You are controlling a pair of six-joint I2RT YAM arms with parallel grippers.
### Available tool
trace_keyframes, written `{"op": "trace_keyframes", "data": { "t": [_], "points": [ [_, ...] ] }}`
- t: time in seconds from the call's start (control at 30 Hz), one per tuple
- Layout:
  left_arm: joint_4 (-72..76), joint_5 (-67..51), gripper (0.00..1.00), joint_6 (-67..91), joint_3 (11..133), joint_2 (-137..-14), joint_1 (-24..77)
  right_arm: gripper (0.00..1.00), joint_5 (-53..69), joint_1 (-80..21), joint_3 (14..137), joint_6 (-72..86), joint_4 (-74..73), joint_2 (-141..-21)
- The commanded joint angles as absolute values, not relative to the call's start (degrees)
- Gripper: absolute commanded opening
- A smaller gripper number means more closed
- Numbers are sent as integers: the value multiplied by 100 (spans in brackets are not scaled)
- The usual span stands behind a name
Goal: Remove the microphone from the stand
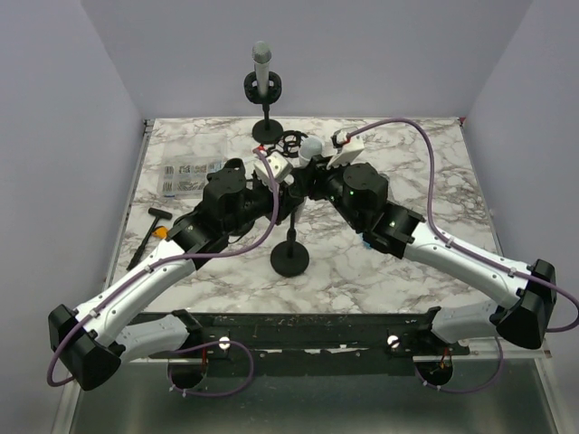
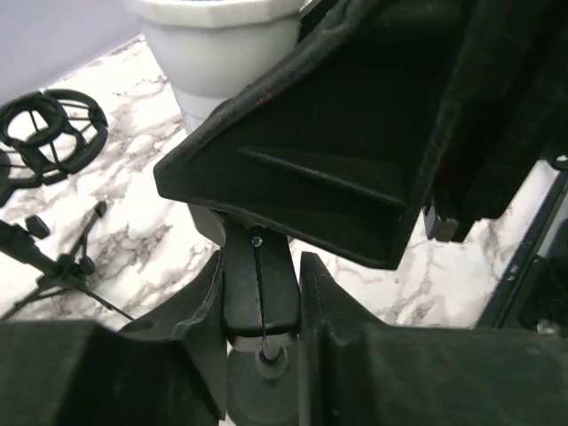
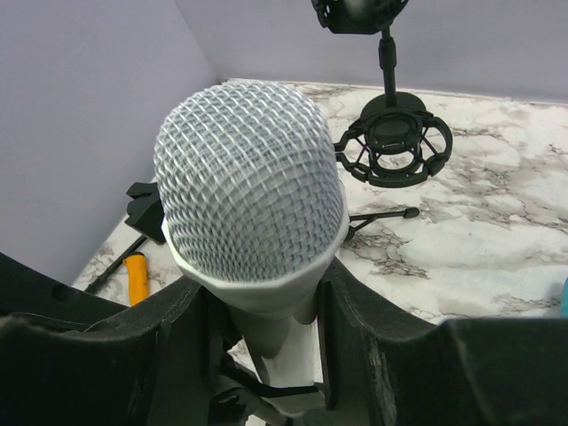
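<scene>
Right gripper: clamped on the microphone — just under its mesh head.
Left gripper: closed tight on the stand — at its clip.

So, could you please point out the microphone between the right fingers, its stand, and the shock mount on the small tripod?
microphone (image 3: 248,177), right wrist view, on its mesh grille.
stand (image 1: 289,260), top external view, on its round base.
shock mount (image 3: 393,135), right wrist view, on its inner cradle.

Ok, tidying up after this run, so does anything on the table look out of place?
No, the black shock mount sits toward the far edge of the marble table, on a small tripod. Nothing looks spilled or broken.
</scene>
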State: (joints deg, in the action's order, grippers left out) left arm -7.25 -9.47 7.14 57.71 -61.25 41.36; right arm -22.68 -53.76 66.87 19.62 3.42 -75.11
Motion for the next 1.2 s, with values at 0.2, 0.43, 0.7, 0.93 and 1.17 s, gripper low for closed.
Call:
{"op": "trace_keyframes", "data": {
  "t": [0.2, 0.43, 0.7, 0.93, 1.17],
  "points": [
    [-825, -716, 0, 425, 5937, -6156, 4110, 11, -3579, -5672, 7434, 1789, -414, -7525],
    [-465, -327, 0, 439, 5706, -5998, 4109, 11, -4480, -5661, 8207, 1001, -429, -7257],
    [1272, 8, 0, 79, 4873, -5560, 3701, 13, -5173, -5663, 7654, 539, -81, -6373],
    [1230, -598, 0, 254, 5083, -5871, 3234, 14, -5343, -5668, 7065, 731, -277, -6065],
    [863, -709, 0, 453, 5290, -6035, 3227, 15, -5509, -5666, 6779, 694, -474, -6162]
  ]
}}
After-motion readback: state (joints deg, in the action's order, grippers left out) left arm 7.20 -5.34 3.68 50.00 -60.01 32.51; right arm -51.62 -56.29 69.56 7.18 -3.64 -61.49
